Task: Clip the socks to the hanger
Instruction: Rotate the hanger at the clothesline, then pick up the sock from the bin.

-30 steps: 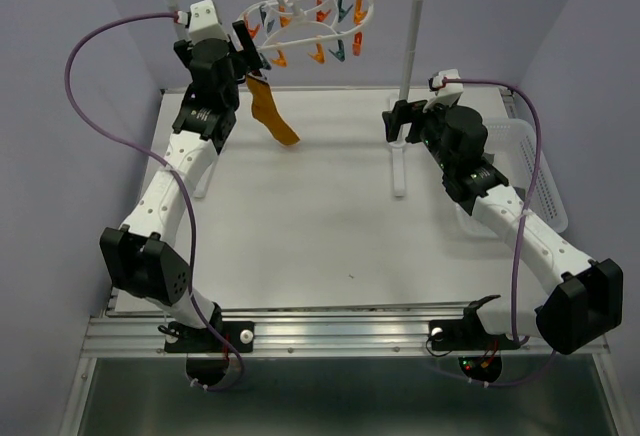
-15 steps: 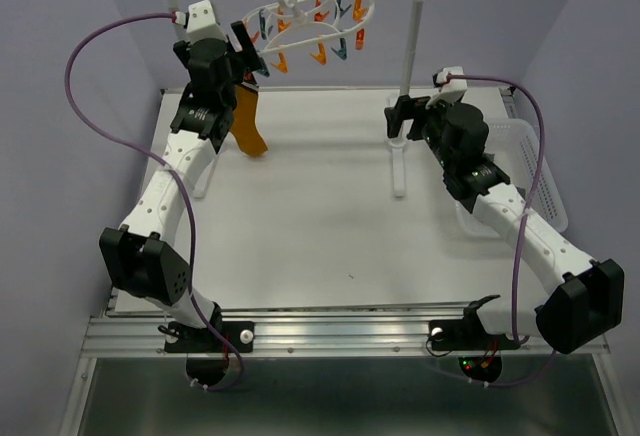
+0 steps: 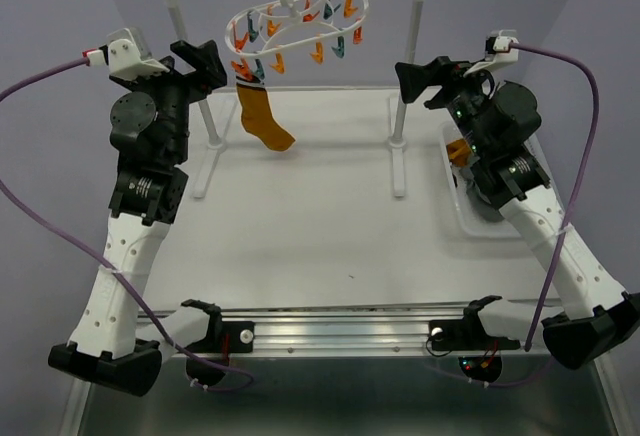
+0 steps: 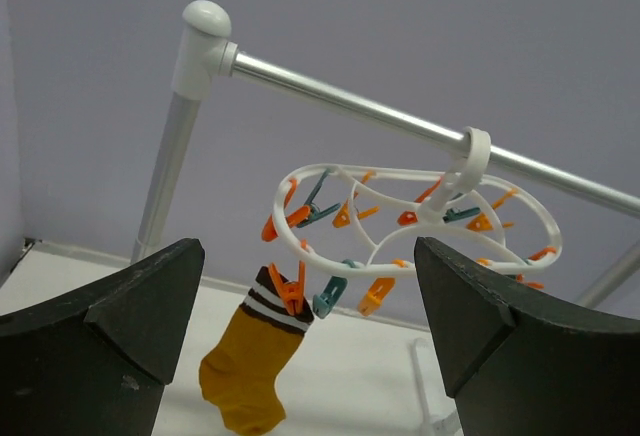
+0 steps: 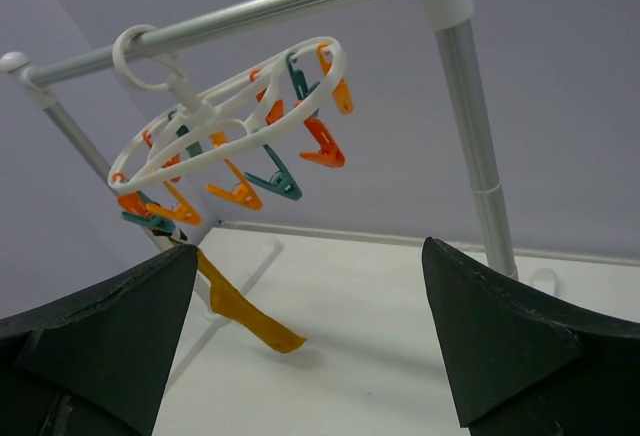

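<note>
Ahead of the left pincer (image 3: 208,64), apart, striped sock (image 3: 262,116) on the hanger (image 4: 430,213).

Plain lavender walls (image 3: 600,16) around a white tabletop (image 3: 330,236) with aluminium front rail (image 3: 340,328)

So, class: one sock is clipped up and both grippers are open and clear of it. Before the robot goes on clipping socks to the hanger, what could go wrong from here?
1. The hanger hangs from the rail by its hook alone, so pressing a clip open may simply push it away or set it swinging.
2. The striped sock hangs from one orange clip at the hanger's end; a knock from an arm could pull it loose.
</note>
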Robot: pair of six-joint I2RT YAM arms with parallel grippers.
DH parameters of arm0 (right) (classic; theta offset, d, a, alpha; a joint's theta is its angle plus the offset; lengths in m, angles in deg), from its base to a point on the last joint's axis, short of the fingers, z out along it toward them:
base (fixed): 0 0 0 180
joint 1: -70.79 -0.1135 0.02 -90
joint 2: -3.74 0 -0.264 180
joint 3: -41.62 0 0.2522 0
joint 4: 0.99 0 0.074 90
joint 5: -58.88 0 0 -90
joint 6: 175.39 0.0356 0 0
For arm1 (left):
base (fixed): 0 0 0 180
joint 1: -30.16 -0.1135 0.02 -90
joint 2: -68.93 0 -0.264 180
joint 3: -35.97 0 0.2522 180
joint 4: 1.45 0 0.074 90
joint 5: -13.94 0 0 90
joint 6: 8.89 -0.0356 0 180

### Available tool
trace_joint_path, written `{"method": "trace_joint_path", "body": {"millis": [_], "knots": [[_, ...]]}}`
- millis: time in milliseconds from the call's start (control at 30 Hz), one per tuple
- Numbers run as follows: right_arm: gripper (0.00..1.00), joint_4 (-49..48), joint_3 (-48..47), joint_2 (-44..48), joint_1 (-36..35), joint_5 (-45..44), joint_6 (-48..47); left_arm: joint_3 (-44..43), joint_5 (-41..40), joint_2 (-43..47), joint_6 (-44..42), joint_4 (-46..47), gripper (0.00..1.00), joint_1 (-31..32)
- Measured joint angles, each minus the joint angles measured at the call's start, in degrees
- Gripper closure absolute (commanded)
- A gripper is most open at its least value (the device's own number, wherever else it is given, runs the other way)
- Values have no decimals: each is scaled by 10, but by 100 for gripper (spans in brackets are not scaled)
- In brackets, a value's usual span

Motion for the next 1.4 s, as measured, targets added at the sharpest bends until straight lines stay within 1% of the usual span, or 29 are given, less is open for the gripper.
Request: {"method": "trace_joint_path", "body": {"millis": [167,300,367,500,633,867,967,1033,1133,1267,1400], "knots": [[0,5,-9,-11,0,21,3,1,30,-5,5,4,1,0],[0,3,-27,-29,0,28,1,8,46,-43,12,-4,1,0],[0,5,-27,-35,0,11,-8,13,55,-55,15,-12,1,0],[0,16,-26,-57,12,-74,-24,30,80,-62,16,-17,1,0],[0,52,-24,-90,73,-110,-13,52,94,-52,14,-7,1,0],[0,104,-14,-147,192,-101,29,92,92,-24,12,4,1,0],[0,122,16,-173,259,-88,52,109,90,-12,11,10,1,0],[0,139,31,-189,285,-88,55,120,86,-6,8,14,1,0],[0,163,45,-213,303,-100,54,131,79,-3,1,17,1,0],[0,196,48,-229,299,-110,46,133,76,-5,-4,16,1,0],[0,209,57,-243,295,-113,40,127,93,-10,5,15,1,0]]}}
